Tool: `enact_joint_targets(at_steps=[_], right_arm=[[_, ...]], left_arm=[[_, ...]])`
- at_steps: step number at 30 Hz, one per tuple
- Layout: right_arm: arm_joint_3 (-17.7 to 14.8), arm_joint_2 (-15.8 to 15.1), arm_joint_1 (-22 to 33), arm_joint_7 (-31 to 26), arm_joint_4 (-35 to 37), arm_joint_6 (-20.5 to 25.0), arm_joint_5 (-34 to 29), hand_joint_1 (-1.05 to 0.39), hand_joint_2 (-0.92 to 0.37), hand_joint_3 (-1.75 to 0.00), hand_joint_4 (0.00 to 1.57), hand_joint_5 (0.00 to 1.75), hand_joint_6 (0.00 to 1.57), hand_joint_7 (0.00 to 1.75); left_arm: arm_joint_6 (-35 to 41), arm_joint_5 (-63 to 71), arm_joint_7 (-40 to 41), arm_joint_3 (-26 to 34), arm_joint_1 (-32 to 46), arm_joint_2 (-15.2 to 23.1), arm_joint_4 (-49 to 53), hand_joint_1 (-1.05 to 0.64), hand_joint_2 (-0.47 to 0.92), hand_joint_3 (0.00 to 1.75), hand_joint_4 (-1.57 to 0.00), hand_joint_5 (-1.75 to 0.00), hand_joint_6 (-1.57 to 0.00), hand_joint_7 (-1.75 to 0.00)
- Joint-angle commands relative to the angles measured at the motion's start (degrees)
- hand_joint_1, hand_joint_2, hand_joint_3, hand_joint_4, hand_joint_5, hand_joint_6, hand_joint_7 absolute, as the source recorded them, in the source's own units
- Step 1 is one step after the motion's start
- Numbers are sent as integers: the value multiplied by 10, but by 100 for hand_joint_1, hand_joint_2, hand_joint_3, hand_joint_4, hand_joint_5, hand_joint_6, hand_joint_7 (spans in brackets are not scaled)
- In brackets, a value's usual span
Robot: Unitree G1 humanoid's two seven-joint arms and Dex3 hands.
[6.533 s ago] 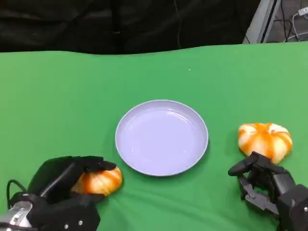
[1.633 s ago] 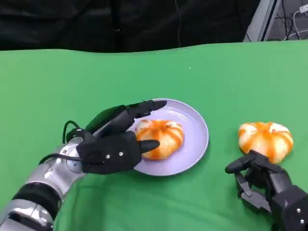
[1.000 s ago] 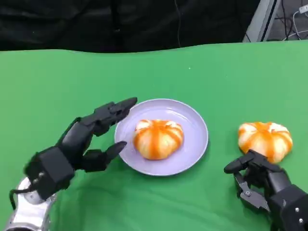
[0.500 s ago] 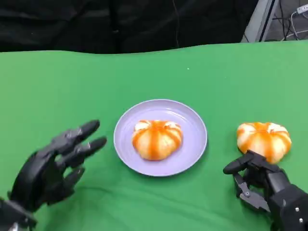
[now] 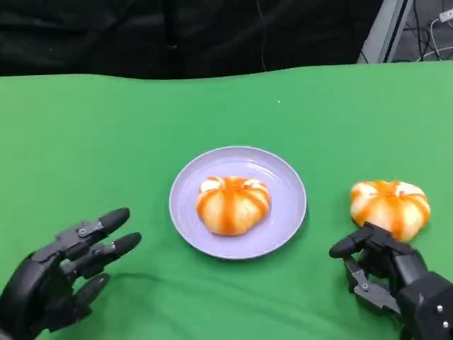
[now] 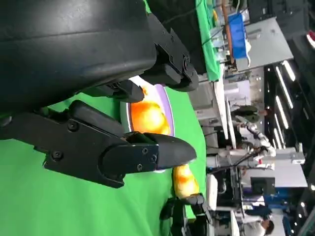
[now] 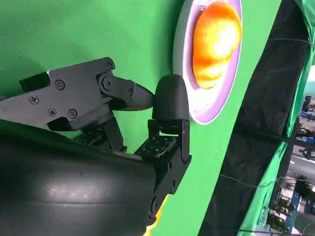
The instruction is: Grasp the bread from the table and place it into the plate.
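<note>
An orange-and-white striped bread [image 5: 232, 204] lies in the middle of the lilac plate [image 5: 283, 177]; the left wrist view shows this bread [image 6: 147, 115] on the plate [image 6: 166, 100] beyond my fingers. My left hand [image 5: 64, 280] hovers low at the table's near left, fingers spread, holding nothing, well apart from the plate. A second striped bread [image 5: 390, 205] lies on the cloth right of the plate. My right hand [image 5: 388, 273] sits just in front of it, thumb out, fingers curled in, holding nothing. In the right wrist view, my right hand [image 7: 123, 113] points toward the plate [image 7: 211, 110] with its bread [image 7: 216, 37].
Green cloth covers the table [image 5: 106, 142]; its far edge meets a black backdrop [image 5: 177, 35]. A metal frame leg [image 5: 386, 28] stands at the back right. Bare cloth surrounds the plate on all sides.
My left hand carried the bread from the near left onto the plate, let go, and drew back to the lower left. The right hand and second bread stayed put.
</note>
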Motion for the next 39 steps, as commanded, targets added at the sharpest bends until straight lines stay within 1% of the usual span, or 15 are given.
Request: enact_joint_targets(at_steps=[1, 3, 4, 5, 9, 11, 14, 16, 28, 30, 31, 33, 36, 38, 39], right_arm=[[-3, -6, 11, 3, 6, 8, 4, -16, -86, -63, 71, 175, 71, 131], [-3, -7, 11, 4, 5, 10, 4, -16, -86, -63, 71, 175, 71, 131], [-4, -7, 11, 5, 5, 11, 5, -15, -86, -63, 71, 175, 71, 131], [-4, -7, 11, 5, 5, 12, 5, -15, -86, -63, 71, 175, 71, 130], [-5, -8, 10, 8, 7, 12, 6, -15, -86, -63, 71, 175, 72, 130], [-6, -8, 8, 10, 10, 11, 8, -16, -86, -63, 72, 175, 72, 130], [-6, -8, 7, 9, 13, 9, 7, -17, -85, -63, 73, 175, 72, 130], [-5, -8, 7, 7, 14, 8, 6, -18, -85, -63, 73, 175, 72, 130], [-5, -8, 6, 7, 16, 6, 6, -18, -85, -64, 74, 175, 72, 130], [-6, -8, 7, 8, 15, 7, 8, -17, -85, -64, 73, 175, 72, 130], [-7, -7, 7, 8, 15, 7, 8, -17, -85, -63, 72, 175, 72, 130], [-7, -7, 7, 7, 15, 6, 8, -17, -85, -63, 72, 175, 72, 130], [-6, -7, 7, 7, 15, 6, 8, -17, -85, -63, 72, 175, 72, 130], [-6, -8, 7, 6, 16, 2, 7, -18, -85, -63, 72, 175, 72, 130], [-6, -8, 6, 7, 17, 1, 7, -18, -85, -63, 72, 175, 72, 130]], left_arm=[[8, -3, -5, 7, 7, 11, -13, -46, 92, 51, -53, -3, -49, -2], [36, -14, -9, 13, 3, 10, -10, -46, 92, 51, -53, -2, -49, -2], [58, -23, -12, 17, 0, 10, -7, -19, 92, 50, -55, -3, -52, -3], [73, -29, -15, 20, -1, 10, -6, -10, 92, 49, -55, -3, -52, -3], [93, -31, -9, 33, -7, 6, -3, -1, 92, 49, -56, -3, -53, -3], [93, -31, 6, 45, -17, 3, 14, 16, 87, 78, -64, -3, -61, -2], [93, -31, 19, 60, -29, 2, 33, 19, 80, 98, -70, -2, -66, -2], [97, -34, 19, 68, -34, 1, 42, 17, 79, 101, -72, -2, -69, -2], [96, -30, 14, 80, -40, -1, 52, 17, 78, 103, -74, -1, -70, -1], [74, -10, 49, 79, -46, 1, 70, 16, 78, 101, -78, -3, -76, -3], [55, 6, 72, 77, -50, 4, 83, 11, 72, 102, -107, -34, -109, -18], [30, 26, 98, 74, -55, 7, 100, 6, 66, 106, -113, -83, -130, -32], [15, 38, 113, 76, -58, 7, 109, 3, 62, 111, -113, -102, -136, -39], [9, 45, 126, 76, -58, 7, 111, 1, 49, 131, -110, -127, -118, -91], [6, 49, 133, 75, -59, 7, 112, 1, 46, 134, -110, -130, -115, -101]])
